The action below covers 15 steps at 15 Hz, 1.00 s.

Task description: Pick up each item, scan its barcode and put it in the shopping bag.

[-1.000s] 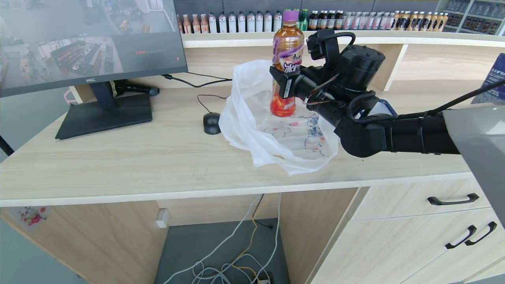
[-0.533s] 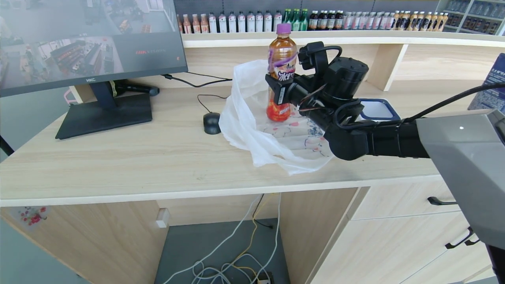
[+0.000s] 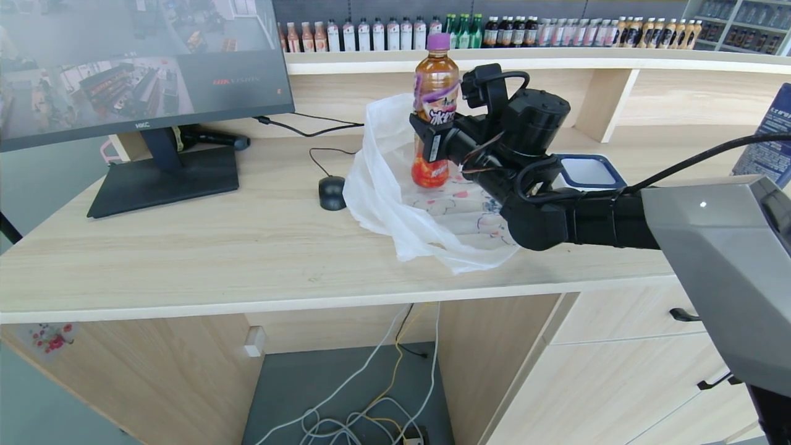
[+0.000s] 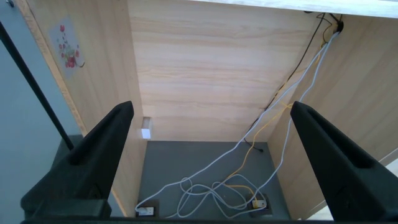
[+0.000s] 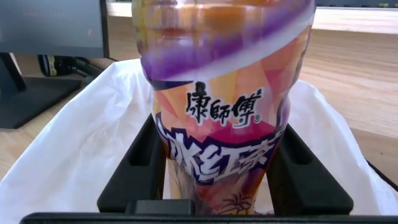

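Observation:
An orange drink bottle (image 3: 434, 93) with a purple cap stands upright in the air, held at its middle by my right gripper (image 3: 432, 133), which is shut on it. It hangs above the open white plastic shopping bag (image 3: 395, 185) lying on the wooden counter. In the right wrist view the bottle (image 5: 227, 106) sits between the two black fingers (image 5: 134, 165), with the bag (image 5: 87, 149) below and behind it. My left gripper (image 4: 211, 162) is open below counter level, facing the cabinet wall and floor cables.
A monitor (image 3: 123, 62) on a black stand is at the counter's left, with a black handheld scanner (image 3: 210, 139) behind it and a mouse (image 3: 332, 191) beside the bag. A blue-rimmed white box (image 3: 587, 170) lies right of my arm. Bottles line the back shelf (image 3: 556, 31).
My right arm has lowered the bottle slightly and moved it a little to the left, keeping it over the mouth of the bag. The bag and the left gripper have stayed put.

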### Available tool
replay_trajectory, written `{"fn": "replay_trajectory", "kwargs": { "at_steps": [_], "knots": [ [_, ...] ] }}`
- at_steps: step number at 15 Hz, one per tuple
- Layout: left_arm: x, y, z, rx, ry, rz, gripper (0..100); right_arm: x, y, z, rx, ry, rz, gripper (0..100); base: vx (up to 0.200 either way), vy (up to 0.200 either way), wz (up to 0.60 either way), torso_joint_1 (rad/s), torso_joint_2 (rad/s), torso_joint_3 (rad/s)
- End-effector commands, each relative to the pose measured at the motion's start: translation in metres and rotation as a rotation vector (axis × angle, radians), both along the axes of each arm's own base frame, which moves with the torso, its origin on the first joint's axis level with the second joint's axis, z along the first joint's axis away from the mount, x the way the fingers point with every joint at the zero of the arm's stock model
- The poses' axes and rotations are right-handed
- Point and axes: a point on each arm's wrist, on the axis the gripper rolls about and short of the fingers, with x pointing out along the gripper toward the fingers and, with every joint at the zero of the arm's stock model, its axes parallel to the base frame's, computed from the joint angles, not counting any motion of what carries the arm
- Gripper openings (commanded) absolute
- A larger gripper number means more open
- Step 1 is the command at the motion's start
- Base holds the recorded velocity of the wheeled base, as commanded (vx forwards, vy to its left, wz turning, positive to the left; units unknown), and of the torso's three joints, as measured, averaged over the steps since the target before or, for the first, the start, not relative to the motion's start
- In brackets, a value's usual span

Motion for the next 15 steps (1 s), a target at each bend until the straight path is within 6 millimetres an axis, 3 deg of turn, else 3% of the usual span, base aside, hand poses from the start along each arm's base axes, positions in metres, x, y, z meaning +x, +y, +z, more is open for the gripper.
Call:
{"fn": "replay_trajectory", "kwargs": {
  "at_steps": [1,15],
  "knots": [
    [0.000,0.000,0.000,-0.001,0.000,0.001,100,-0.002,0.003,0.002,0.003,-0.006,0.009,0,0.000,0.000,0.00,0.000,0.00,0.000],
    [0.000,0.000,0.000,-0.001,0.000,0.001,100,0.006,0.017,-0.030,-0.031,0.055,0.024,0,0.000,0.000,0.00,0.000,0.00,0.000]
  ]
}}
